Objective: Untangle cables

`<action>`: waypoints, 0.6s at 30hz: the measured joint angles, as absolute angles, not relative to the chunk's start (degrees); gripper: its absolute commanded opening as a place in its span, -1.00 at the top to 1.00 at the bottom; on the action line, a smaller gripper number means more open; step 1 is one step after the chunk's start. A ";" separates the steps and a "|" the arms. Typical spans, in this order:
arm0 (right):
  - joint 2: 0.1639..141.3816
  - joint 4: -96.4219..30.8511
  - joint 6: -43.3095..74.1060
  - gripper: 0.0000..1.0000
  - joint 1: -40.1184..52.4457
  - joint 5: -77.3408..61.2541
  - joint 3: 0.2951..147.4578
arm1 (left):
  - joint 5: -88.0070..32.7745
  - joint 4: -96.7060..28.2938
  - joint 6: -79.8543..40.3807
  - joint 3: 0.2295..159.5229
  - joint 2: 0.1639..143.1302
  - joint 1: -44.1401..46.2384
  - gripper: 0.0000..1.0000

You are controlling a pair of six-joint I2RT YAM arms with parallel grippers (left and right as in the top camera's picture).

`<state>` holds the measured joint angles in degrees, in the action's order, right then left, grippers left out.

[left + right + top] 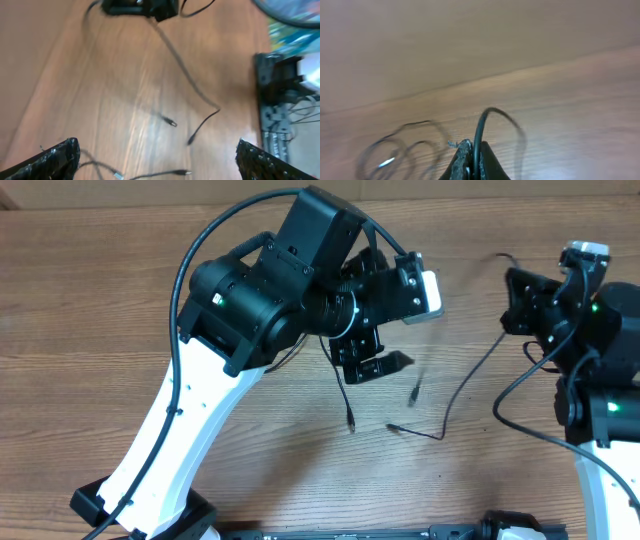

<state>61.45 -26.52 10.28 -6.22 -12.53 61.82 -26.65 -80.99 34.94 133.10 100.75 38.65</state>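
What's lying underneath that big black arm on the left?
Thin cables trail out from beneath the left arm, their plugs resting on the wooden table. How they run under the arm itself is covered.

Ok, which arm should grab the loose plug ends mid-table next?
Left. The left end effector is open and empty, and the loose plugs lie on the table well below its fingers. The right end effector is shut on a cable, so it would probably have to let go first.

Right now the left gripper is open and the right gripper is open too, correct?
Not quite. The right gripper is shut, pinching a thin black cable, as the right wrist view shows. The left gripper is open, as you said.
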 measured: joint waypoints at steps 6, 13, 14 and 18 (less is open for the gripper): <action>66.85 -24.71 10.33 0.93 -6.63 2.42 61.82 | -22.94 -80.99 34.94 133.10 100.75 38.65 -0.99; 73.08 -18.94 11.66 0.93 -16.03 3.38 61.82 | -22.02 -80.99 34.94 133.10 100.75 38.65 -0.99; 73.67 -17.91 11.79 0.93 -17.15 2.72 61.82 | -22.00 -81.03 34.94 133.10 100.75 38.65 -0.99; 76.64 -13.21 14.46 0.93 -22.52 0.58 61.82 | -22.02 -81.01 34.94 133.10 100.75 38.65 -0.99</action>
<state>76.64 -13.21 14.46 -22.52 0.58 61.82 -22.02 -81.01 34.94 133.10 100.75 38.65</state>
